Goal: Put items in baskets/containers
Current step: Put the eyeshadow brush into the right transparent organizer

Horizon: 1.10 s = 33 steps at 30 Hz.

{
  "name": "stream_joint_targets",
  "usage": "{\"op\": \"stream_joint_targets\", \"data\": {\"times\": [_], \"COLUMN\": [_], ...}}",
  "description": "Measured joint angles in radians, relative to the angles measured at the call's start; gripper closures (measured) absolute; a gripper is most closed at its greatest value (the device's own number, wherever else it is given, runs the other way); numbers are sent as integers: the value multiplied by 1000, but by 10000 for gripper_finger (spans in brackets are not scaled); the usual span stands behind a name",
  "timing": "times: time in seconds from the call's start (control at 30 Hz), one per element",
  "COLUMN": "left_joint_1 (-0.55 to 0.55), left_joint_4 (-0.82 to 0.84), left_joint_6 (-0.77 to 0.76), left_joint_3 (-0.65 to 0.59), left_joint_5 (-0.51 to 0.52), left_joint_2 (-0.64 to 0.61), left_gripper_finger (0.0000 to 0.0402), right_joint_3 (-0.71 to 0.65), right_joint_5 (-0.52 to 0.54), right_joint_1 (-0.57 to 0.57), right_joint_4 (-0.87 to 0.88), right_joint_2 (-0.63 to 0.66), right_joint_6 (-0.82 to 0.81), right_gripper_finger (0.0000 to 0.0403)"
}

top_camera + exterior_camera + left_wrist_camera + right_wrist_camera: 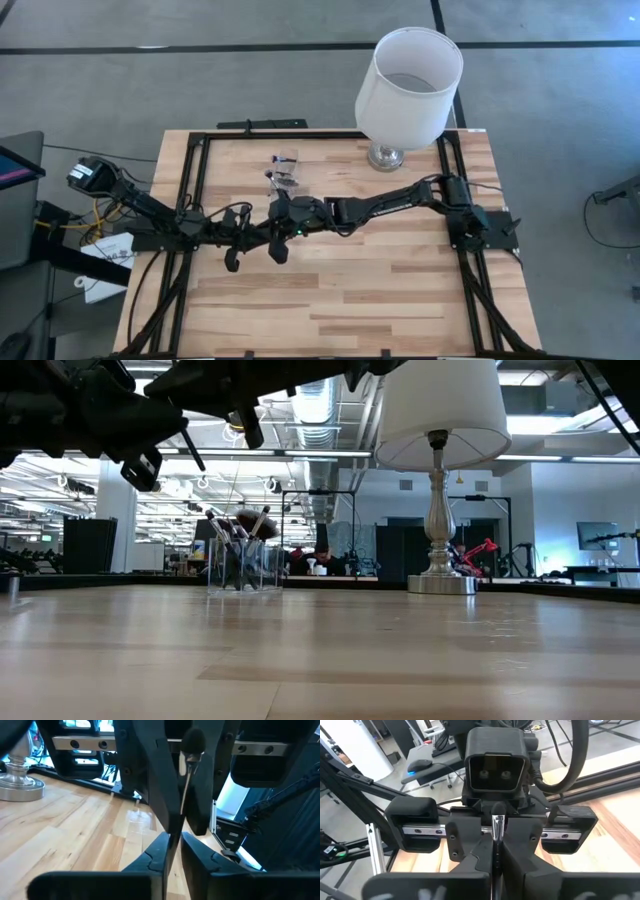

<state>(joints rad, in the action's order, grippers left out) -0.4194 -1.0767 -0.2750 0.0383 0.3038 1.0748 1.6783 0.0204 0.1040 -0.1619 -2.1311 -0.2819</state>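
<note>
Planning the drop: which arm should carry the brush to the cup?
Right, probably: left tool and right tool both pinch the brush, but the right arm lies nearer the cup.

You have a light wood table (380,290) on a grey concrete floor, a white-shaded lamp (408,85) at its far edge, and ceiling ducts (320,405) and bright lights beyond.

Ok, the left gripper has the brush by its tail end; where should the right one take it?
Grip the brush at its stiff silver ferrule, below the soft head. Bring the right gripper in head-on, facing the left gripper: the thin handle's tail is taken, and bristles would probably crush.
</note>
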Motion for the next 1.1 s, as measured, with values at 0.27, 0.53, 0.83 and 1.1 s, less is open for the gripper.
{"op": "stream_joint_targets", "data": {"times": [0.27,0.53,0.83,1.1], "left_joint_1": [0,0,0,0], "left_joint_4": [5,8,9,32], "left_joint_6": [8,35,35,37], "left_joint_3": [0,-3,-3,-3], "left_joint_5": [64,298,313,293], "left_joint_2": [0,0,0,0], "left_gripper_finger": [326,296,293,293], "right_joint_3": [-1,0,-95,-432], "right_joint_5": [15,377,255,28], "right_joint_1": [-3,0,-167,-351], "right_joint_4": [11,153,-78,-682], "right_joint_2": [35,167,198,171], "right_joint_6": [4,254,435,305], "right_gripper_finger": [391,394,397,397]}}
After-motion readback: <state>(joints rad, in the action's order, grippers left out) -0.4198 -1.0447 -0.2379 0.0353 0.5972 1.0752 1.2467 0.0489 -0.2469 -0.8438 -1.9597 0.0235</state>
